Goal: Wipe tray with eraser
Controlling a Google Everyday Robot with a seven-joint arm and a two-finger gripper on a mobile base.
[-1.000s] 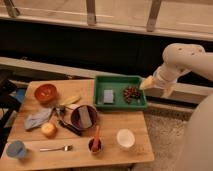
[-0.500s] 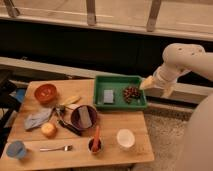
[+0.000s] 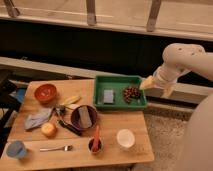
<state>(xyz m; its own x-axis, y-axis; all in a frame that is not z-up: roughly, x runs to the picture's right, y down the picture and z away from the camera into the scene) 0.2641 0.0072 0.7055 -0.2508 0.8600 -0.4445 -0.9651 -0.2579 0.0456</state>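
**Eraser not yet taken up; tray loaded at the surface's far right corner.**
The eraser was found lying in the purple bowl near the middle of the surface, apart from the green tray, in which a blue-grey pad and a dark cluster were kept. The gripper was held just off the tray's right edge, jaws wide and empty, presumably ready for fetching the eraser.

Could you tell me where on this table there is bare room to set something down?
Bare tabletop lies between the green tray, the purple bowl and the white cup. The left half is crowded around the cloth. The open gripper hangs right of the tray.
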